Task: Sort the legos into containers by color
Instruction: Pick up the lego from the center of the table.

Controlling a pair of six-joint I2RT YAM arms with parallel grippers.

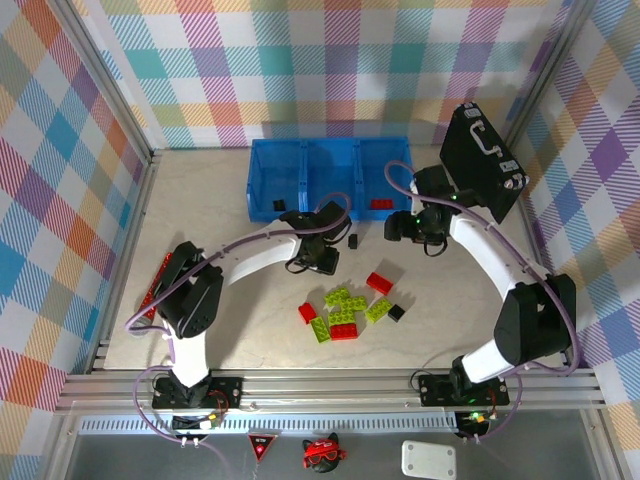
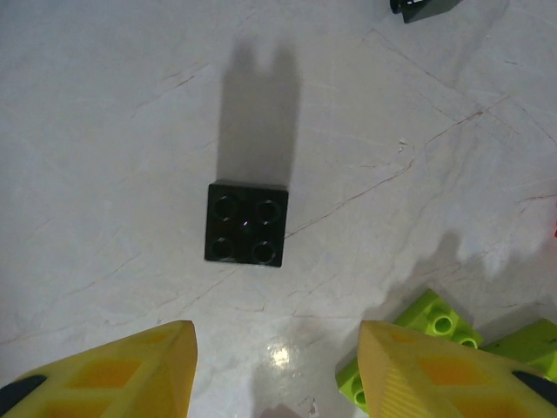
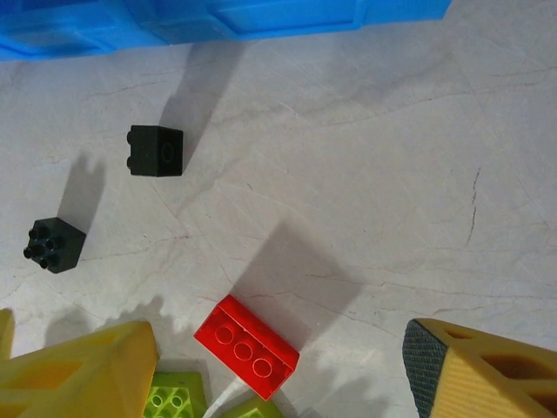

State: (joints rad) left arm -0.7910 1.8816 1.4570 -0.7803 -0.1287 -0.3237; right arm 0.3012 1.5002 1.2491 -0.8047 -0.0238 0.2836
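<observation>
Top external view: the containers (image 1: 330,143) are seen at 12 o'clock on the table (image 1: 260,340), and the loose legos (image 1: 345,312) are clustered at 6 o'clock of them.
Bin contents: a stored black brick (image 1: 279,205) is seen in the left compartment and a stored red brick (image 1: 381,204) in the right one.
Left gripper (image 2: 277,383): the jaws are parted and nothing is gripped; a flat black brick (image 2: 247,224) is seen at 12 o'clock of the fingers, apart from them.
Right gripper (image 3: 278,383): the jaws are spread wide and nothing is held; a loose red brick (image 3: 246,347) is seen just ahead of the gap, untouched.
Right wrist view: a tipped black brick (image 3: 157,151) and an upright black brick (image 3: 54,245) are placed at 10 o'clock.
Surroundings: a black case (image 1: 480,160) is propped at 2 o'clock, and a red cylinder (image 1: 158,283) is laid at 9 o'clock.
</observation>
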